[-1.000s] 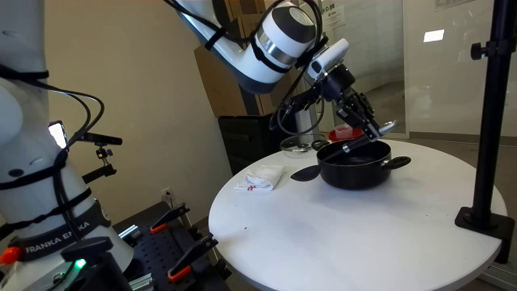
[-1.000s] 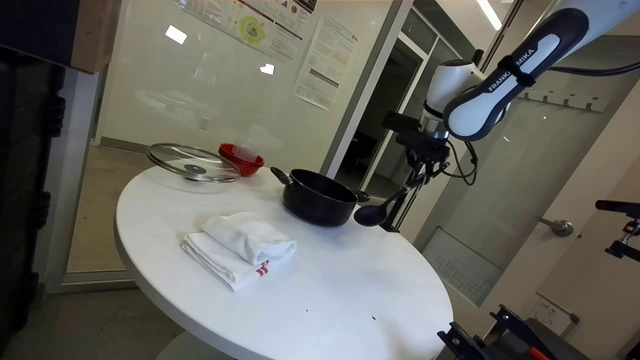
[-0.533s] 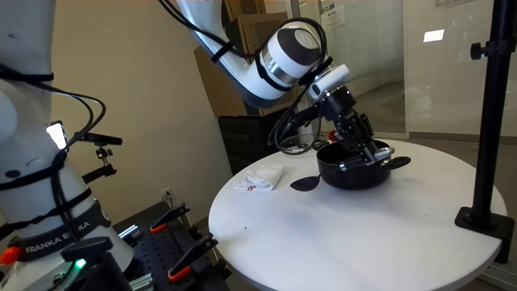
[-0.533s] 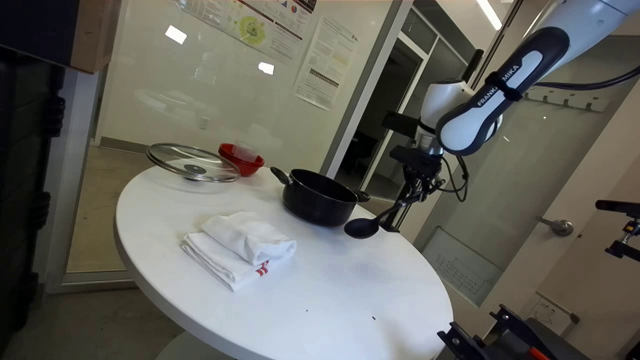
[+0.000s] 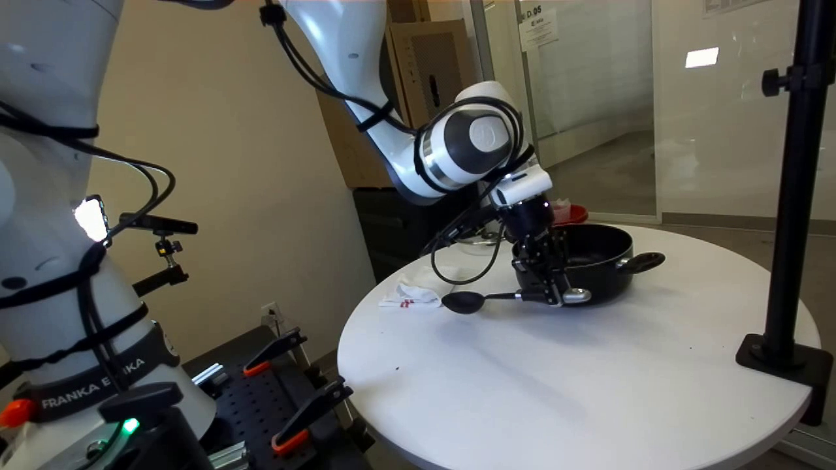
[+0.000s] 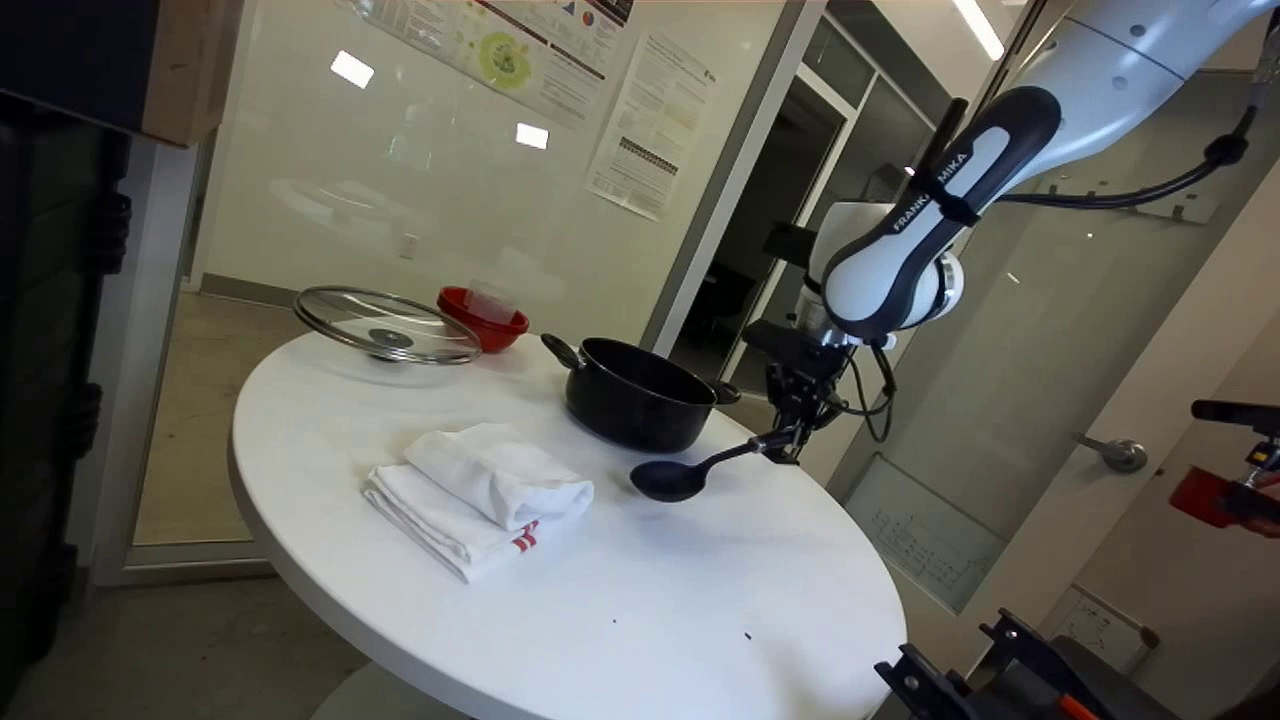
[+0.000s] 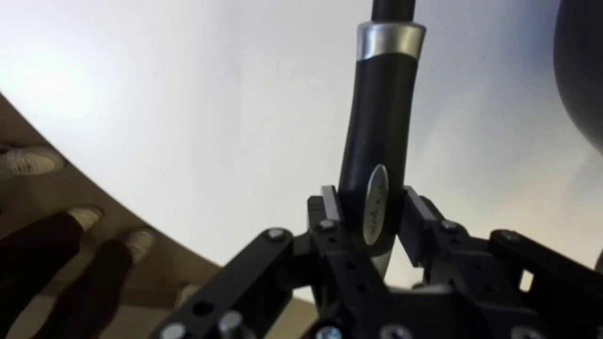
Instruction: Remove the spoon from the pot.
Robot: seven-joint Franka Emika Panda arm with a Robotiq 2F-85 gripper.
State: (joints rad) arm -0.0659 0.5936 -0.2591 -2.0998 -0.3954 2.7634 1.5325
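Black-bowled, the serving spoon [image 6: 668,481] is clasped by its handle [image 7: 384,113] in the gripper [image 7: 371,207], outside the two-handled pot [image 6: 632,414].

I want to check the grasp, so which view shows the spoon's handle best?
The wrist view: the spoon's handle appears large, held by the gripper. Both exterior views show it smaller, partly hidden by the gripper, though they include the bowl.

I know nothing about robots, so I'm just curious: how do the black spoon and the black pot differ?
The spoon is long and slim, while the pot is wide and round. The gripper holds the spoon; the pot stands on the table, ungripped. The spoon has one handle, the pot two. Both are black.
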